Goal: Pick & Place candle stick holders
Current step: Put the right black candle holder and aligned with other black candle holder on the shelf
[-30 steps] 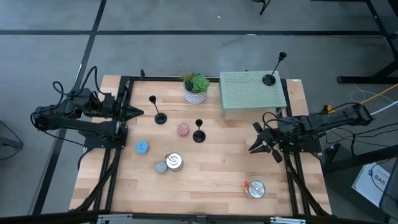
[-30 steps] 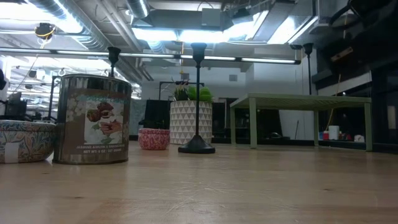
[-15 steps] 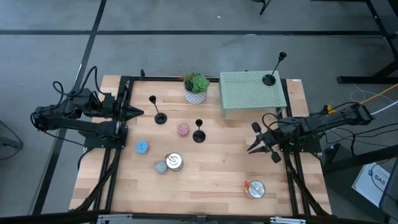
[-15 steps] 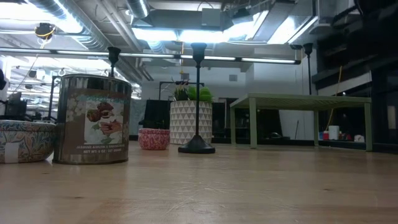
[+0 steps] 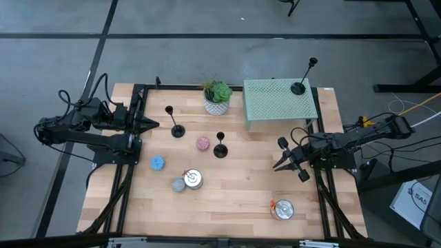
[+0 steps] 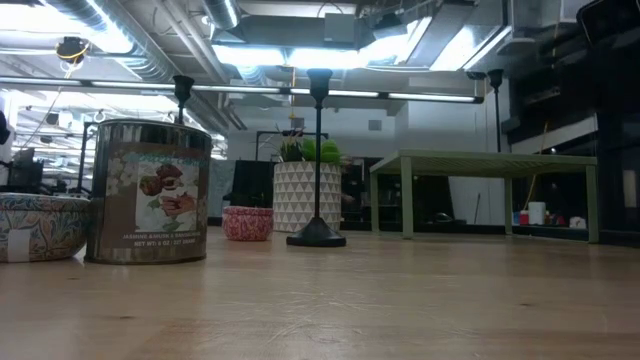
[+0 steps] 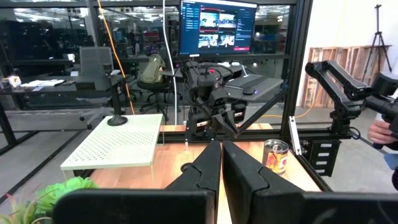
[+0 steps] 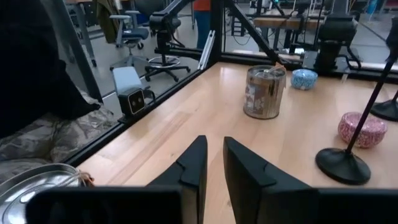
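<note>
Three black candle stick holders show in the high view. One stands on its round base at the table's far left. One stands mid-table and also shows in the right wrist view. One stands on the green perforated platform. My left gripper is shut and empty at the left edge, level with the far-left holder. My right gripper is at the right side, empty, its fingers a narrow gap apart and pointing toward the mid-table holder.
A potted plant stands at the far edge. Pink, blue and grey candles and a printed tin sit centre-left. A silver tin lies near the front right. A person's hand shows beyond the table.
My right gripper has moved a little toward the table's left edge, toward the mid-table holder. Nothing else has moved.
</note>
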### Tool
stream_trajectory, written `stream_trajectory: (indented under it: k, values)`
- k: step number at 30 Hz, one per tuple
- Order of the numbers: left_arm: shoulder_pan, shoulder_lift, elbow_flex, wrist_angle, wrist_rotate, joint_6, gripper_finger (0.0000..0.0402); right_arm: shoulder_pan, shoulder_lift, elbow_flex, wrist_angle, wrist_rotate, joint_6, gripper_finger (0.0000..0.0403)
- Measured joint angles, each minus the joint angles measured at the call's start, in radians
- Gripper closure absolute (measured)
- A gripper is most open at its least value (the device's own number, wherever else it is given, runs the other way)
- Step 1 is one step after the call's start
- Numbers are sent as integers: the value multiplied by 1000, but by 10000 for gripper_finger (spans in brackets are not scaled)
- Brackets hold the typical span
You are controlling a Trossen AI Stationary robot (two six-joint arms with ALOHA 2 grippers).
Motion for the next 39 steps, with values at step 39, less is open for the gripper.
stream_trajectory:
  k: [39]
  values:
    - [0, 0, 0, 0, 0, 0, 389, -83, 1, 0, -3, -1, -191, 348]
